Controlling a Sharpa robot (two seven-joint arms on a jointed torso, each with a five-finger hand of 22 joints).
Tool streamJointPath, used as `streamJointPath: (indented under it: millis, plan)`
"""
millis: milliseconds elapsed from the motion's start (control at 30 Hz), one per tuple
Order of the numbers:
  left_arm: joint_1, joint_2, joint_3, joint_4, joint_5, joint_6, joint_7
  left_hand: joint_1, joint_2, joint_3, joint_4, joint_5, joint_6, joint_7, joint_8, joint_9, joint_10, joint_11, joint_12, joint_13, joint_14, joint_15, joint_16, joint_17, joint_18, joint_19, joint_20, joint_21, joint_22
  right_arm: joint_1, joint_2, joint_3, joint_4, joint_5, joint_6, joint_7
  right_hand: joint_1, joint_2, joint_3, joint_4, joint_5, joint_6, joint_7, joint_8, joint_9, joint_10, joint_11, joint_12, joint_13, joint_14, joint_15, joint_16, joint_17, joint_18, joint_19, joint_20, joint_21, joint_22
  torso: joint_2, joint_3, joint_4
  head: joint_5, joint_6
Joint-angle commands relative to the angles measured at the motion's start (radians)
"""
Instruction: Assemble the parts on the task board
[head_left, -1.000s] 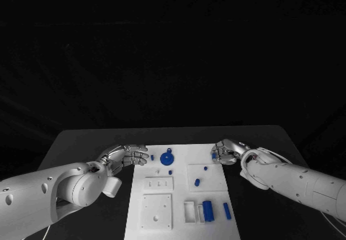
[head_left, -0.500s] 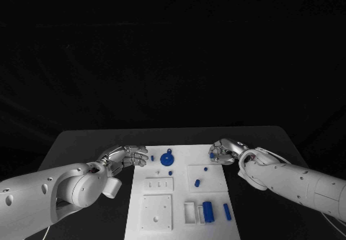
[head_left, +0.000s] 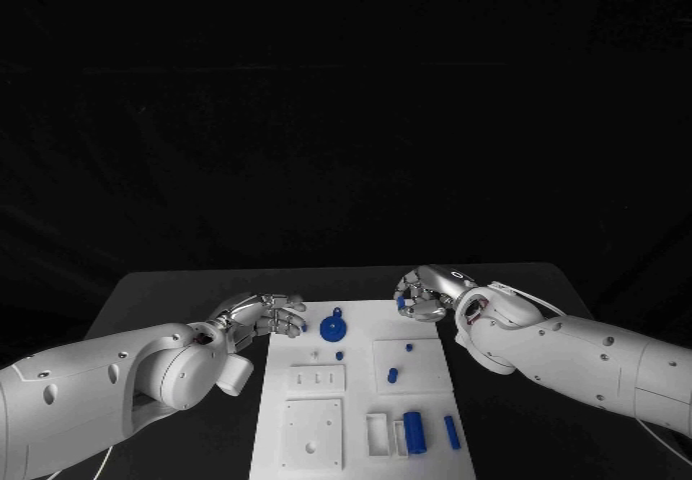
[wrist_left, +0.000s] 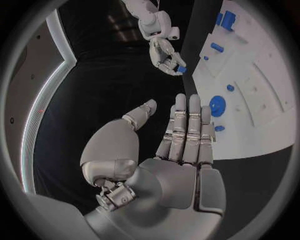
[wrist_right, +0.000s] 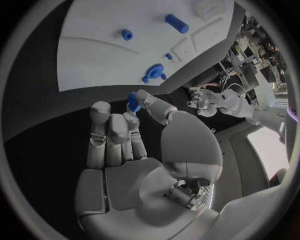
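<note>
The white task board lies in the middle of the black table. A round blue part with a knob sits near the board's far edge, with small blue pegs near it. A blue cylinder and a blue bar lie at the near right. My right hand hovers over the far right corner and pinches a small blue part between thumb and finger; the same blue part appears in the left wrist view. My left hand hangs beside the board's far left edge, fingers straight, holding nothing.
Raised white blocks with holes and a small white slot block stand on the board. Bare black table lies on both sides of the board and beyond it. The left hand also shows in the right wrist view.
The camera has shifted a little. My right hand has risen and moved left over the board's far corner, still pinching the small blue part. The left hand has hardly moved.
</note>
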Motion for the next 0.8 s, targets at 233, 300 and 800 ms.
streamJointPath:
  millis: [233,300,800]
  plan:
    - [0.002,0.062,0.001,-0.047,-0.096,0.012,-0.128,-0.057,-0.029,-0.131,-0.028,-0.004,-0.04,0.023,-0.046,-0.039,-0.02,0.02,-0.057,-0.023,-0.019,0.011,-0.014,-0.008,0.001,-0.007,0.008,-0.002,-0.01,0.002,0.053,0.0,0.084,-0.106,0.069,-0.149,-0.004,-0.001,0.003,-0.004,-0.002,0.048,0.033,0.009,0.02,0.004,-0.008,0.0,-0.001,0.0,-0.009,-0.004,0.001,0.045,-0.003,-0.008,0.006,0.018,-0.056,-0.0035,-0.0046,0.029,-0.016]
    - [0.002,0.078,0.001,-0.059,-0.102,0.022,-0.147,-0.08,-0.035,-0.14,-0.009,-0.004,-0.038,0.023,-0.046,-0.042,-0.023,0.023,-0.065,-0.026,-0.022,0.013,-0.017,-0.01,0.002,-0.008,0.009,-0.005,-0.012,0.002,0.068,0.0,0.096,-0.111,0.072,-0.162,-0.003,-0.001,0.004,-0.005,-0.001,0.048,0.033,0.009,0.021,0.004,-0.009,-0.001,-0.001,0.0,-0.009,-0.004,0.001,0.045,-0.003,-0.008,0.006,0.018,-0.063,-0.0041,-0.0038,0.029,-0.018]
    - [0.001,0.115,-0.001,-0.057,-0.142,0.048,-0.217,-0.155,-0.028,-0.147,0.077,-0.003,0.002,0.006,-0.033,-0.052,-0.033,0.031,-0.094,-0.036,-0.044,0.023,-0.032,-0.014,0.006,-0.035,0.02,-0.015,-0.016,-0.007,0.135,-0.002,0.119,-0.12,0.08,-0.187,-0.003,0.0,0.006,-0.014,0.013,0.048,0.032,0.008,0.022,0.005,-0.009,-0.002,-0.002,0.001,-0.01,-0.005,0.002,0.045,-0.003,-0.009,0.005,0.017,-0.078,-0.0043,-0.0069,0.028,-0.026]
